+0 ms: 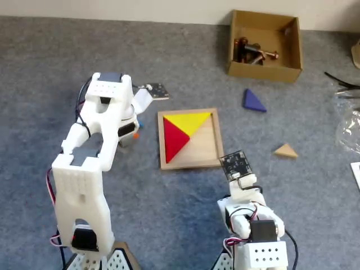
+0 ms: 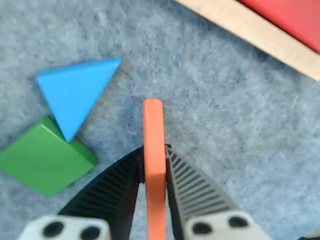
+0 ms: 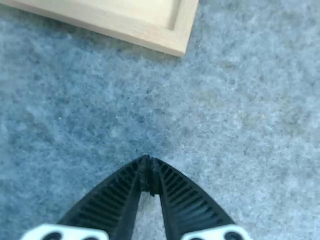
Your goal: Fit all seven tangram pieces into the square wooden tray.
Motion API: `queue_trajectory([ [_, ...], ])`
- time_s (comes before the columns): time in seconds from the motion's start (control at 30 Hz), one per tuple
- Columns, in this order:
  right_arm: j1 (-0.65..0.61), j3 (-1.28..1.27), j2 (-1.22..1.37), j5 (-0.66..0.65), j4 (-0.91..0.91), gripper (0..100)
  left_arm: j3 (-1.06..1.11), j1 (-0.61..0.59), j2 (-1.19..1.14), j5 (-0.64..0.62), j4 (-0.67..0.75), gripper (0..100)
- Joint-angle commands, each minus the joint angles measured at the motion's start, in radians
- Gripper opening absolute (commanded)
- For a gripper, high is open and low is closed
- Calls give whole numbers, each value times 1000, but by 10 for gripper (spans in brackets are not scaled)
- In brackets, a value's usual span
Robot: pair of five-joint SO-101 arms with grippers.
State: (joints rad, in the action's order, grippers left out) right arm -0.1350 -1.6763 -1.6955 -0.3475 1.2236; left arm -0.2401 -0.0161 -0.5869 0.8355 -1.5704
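Holding an orange piece (image 2: 153, 125) on edge, the left hand (image 2: 154, 156) sits left of the tray (image 1: 188, 164), jaws narrow and clamped on both flat faces. The piece's shape can't be told from this edge-on angle. A light blue triangle (image 2: 75, 87) and a green square (image 2: 44, 156) lie flat on the counter (image 1: 34, 67) near that hand, outside the tray; the triangle's tip is touching the square or just about.

Inside the tray, a red triangle (image 1: 173, 140) is against the left wall and a yellow triangle (image 1: 190, 120) along the far wall. They meet near the middle, and the near-right part is bare wood.

Just off the tray's near right corner (image 3: 176, 42), the right hand (image 3: 149, 175) has its jaws closed on nothing and points at bare counter. Right of the tray, well apart from it, lie a dark blue triangle (image 1: 254, 101) and a tan triangle (image 1: 286, 151). A cardboard box (image 1: 264, 70) stands beyond the tray's far right corner.

Step in hand, likely: bring the orange piece to the tray.
- Lift clear of the near rim before crossing.
- The grip holds the piece upright, so tip it flat over the bare wood.
- Line one edge up with the red triangle's slanted side.
- Release low so it doesn't bounce or ride up on the placed pieces.
- Keep the right arm out of the way.
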Motion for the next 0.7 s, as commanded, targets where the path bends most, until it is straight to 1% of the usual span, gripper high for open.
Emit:
queue_trajectory([
  [0.0, -12, -119, -15, 3, -30, 5, -47, -8, 27, 3, -20, 5],
  [0.13, -12, -119, -15, 3, -30, 5, -67, -1, 27, 2, -21, 5],
  [0.2, -12, -119, -15, 3, -30, 5, -102, 4, 27, -2, -46, 5],
  [0.33, -12, -119, -15, 3, -30, 5, -202, 33, 27, -81, -115, 5],
  [0.47, -12, -119, -15, 3, -30, 5, -274, 91, 27, -160, -167, 5],
  [0.67, -12, -119, -15, 3, -30, 5, -289, 162, 28, -245, -183, 5],
])
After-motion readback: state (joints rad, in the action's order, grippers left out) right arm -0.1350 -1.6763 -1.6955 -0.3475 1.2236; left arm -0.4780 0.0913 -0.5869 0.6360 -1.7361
